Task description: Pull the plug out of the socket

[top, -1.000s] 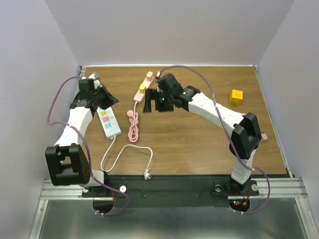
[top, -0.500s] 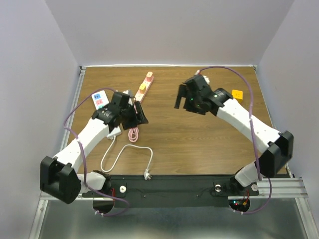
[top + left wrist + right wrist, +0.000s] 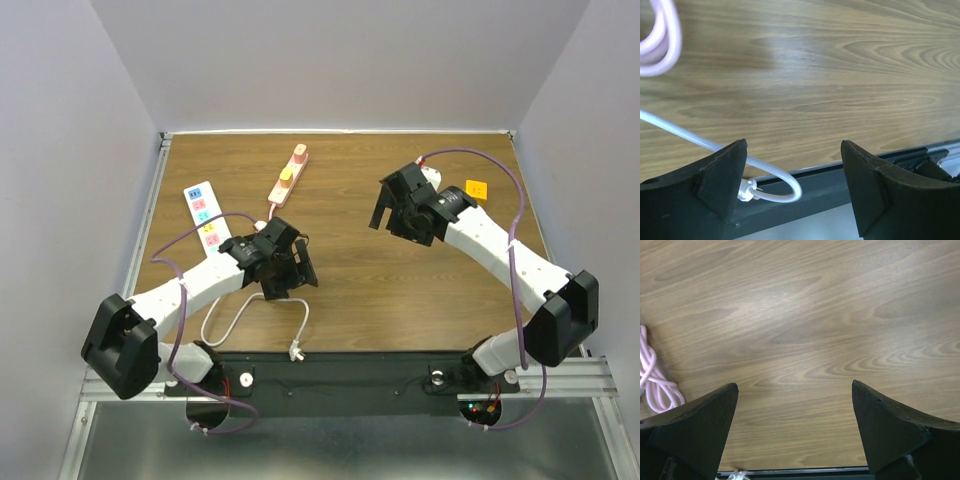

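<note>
The socket (image 3: 203, 213), a long white strip with coloured faces, lies at the left of the table, and its thin white cord (image 3: 240, 312) loops toward the near edge. A yellow cube-like plug (image 3: 476, 189) lies far right at the back, apart from the socket. My left gripper (image 3: 293, 266) hovers open over the near middle, right of the socket. In the left wrist view the gripper (image 3: 793, 146) holds nothing, and the white cord (image 3: 782, 181) curves past its left finger. My right gripper (image 3: 385, 210) (image 3: 794, 385) is open over bare wood.
A pink power strip (image 3: 288, 172) with small plugs on it lies at the back middle. Its coiled pink cord (image 3: 660, 40) (image 3: 655, 385) sits beside my left gripper. The white cord's pronged end (image 3: 295, 350) rests at the near table edge (image 3: 850, 162).
My left arm swung from over the socket to the near middle and its jaws opened. My right arm pulled back to the right. The socket still lies where it was.
</note>
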Controlling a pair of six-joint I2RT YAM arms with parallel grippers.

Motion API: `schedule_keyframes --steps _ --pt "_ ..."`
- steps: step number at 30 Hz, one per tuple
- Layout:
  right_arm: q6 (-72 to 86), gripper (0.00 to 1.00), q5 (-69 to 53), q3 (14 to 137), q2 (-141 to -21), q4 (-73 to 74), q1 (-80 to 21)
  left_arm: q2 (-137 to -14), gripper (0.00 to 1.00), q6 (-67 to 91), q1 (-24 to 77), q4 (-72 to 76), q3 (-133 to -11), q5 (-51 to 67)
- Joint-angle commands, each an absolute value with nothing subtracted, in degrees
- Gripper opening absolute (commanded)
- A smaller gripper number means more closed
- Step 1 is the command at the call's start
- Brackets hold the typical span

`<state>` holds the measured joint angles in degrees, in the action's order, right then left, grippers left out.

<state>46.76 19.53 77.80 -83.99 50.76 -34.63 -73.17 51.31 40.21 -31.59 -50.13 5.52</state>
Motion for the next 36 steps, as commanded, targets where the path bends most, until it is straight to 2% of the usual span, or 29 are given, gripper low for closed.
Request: schedule_keyframes --steps 1,9,13,22,36 --pt "48.2 1.00 21.9 76.1 -80.6 51.4 -35.0 -68.9 0.87 57.2 41.6 -34.6 -47.8 3.5" --pt "47.7 1.00 21.7 75.1 -79.6 51.5 -35.0 -63.4 0.87 63.1 44.4 -39.7 -50.2 2.3" --pt "46.8 1.00 21.6 75.9 -80.1 51.4 -34.9 -61.1 0.87 63.5 44.5 -43.5 -53.0 -2.4" --pt "46.1 1.00 20.6 75.5 -80.4 51.4 -34.9 -59.0 0.87 66.0 46.4 -43.5 -50.9 -3.6" --pt "46.4 1.00 20.1 74.9 -80.1 51.4 -34.9 -74.3 0.88 61.8 48.8 -28.3 -46.4 2.3"
